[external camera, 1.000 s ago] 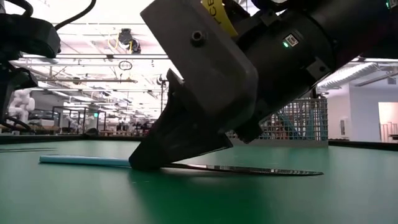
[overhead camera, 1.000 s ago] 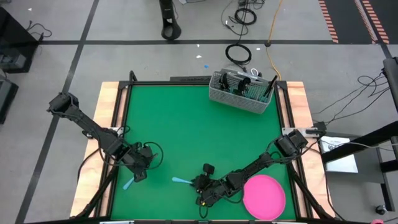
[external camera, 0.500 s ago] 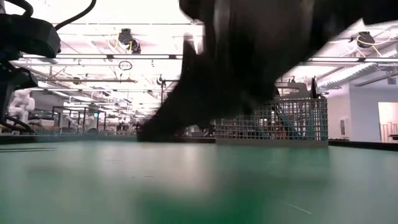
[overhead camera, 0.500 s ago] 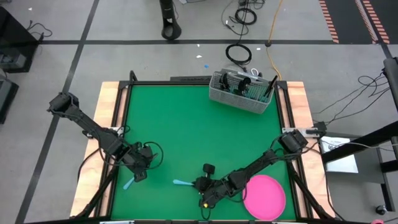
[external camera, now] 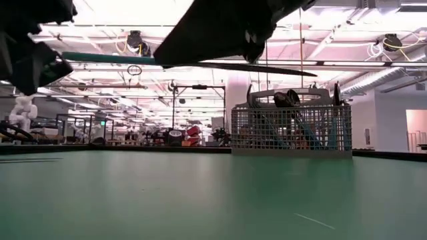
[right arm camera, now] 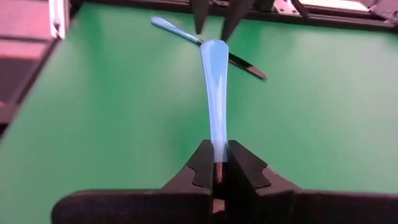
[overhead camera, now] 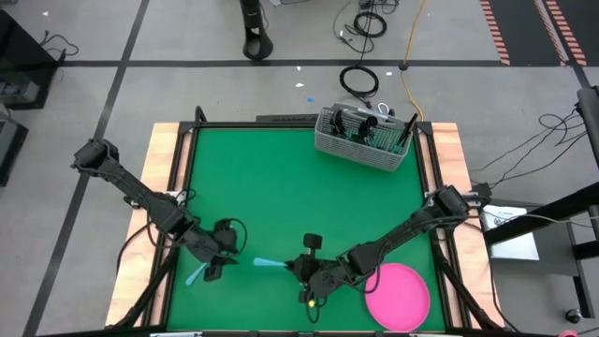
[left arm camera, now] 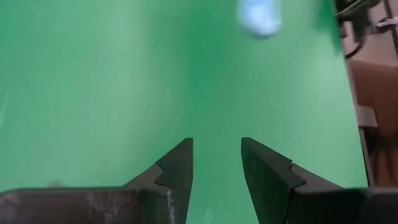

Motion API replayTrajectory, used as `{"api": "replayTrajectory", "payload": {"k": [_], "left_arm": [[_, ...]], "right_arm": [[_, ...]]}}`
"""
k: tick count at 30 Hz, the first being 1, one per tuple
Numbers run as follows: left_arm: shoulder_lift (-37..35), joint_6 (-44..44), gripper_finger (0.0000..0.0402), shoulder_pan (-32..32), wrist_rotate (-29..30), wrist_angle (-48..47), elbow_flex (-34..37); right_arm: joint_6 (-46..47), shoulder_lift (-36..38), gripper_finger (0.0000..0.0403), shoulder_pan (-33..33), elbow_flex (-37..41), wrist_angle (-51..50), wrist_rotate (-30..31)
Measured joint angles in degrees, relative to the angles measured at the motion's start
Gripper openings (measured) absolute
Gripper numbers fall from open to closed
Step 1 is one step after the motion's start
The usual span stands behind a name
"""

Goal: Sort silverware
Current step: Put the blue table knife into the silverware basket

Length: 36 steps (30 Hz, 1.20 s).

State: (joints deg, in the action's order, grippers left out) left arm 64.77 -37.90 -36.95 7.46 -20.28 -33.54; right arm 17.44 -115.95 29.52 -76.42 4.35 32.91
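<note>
I have a knife (right arm camera: 213, 102) pinched tight in my right gripper (overhead camera: 298, 269), lifted off the green table (overhead camera: 281, 187) near its front edge, left of the plate (overhead camera: 398, 294). My left gripper (overhead camera: 217, 266) hovers half open and empty near a second utensil (overhead camera: 196, 276). Next, I judge, comes handing the knife to my left gripper.

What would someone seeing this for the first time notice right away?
Probably the right pincer, shut on a blue-handled knife and holding it above the green table near its front edge. Next, the grey wire caddy of silverware at the far edge, and the pink plate at the front right corner.
</note>
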Motion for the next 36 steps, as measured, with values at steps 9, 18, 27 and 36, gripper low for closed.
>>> {"api": "replayTrajectory", "payload": {"k": [9, 18, 27, 36], "left_arm": [[0.0, 3.7, 0.0136, 5.1, -5.8, 11.7, 0.0], [0.0, -8.7, 0.0136, 15.6, -19.8, 19.5, 0.0], [4.6, -21.8, 0.0136, 23.7, -31.8, 23.9, 1.0], [12.5, -26.2, 0.0136, 23.9, -38.6, 37.4, 1.0]], "right_arm": [[-7.9, 2.0, 0.0006, -1.8, 0.0, -3.4, -5.8], [-17.0, 2.0, 0.0006, -1.8, 0.0, -2.6, -6.2], [-25.9, 2.1, 0.0008, -2.2, 0.0, 2.6, -5.9], [-29.8, 2.1, 0.0008, -2.2, -0.1, 4.3, -5.9]]}}
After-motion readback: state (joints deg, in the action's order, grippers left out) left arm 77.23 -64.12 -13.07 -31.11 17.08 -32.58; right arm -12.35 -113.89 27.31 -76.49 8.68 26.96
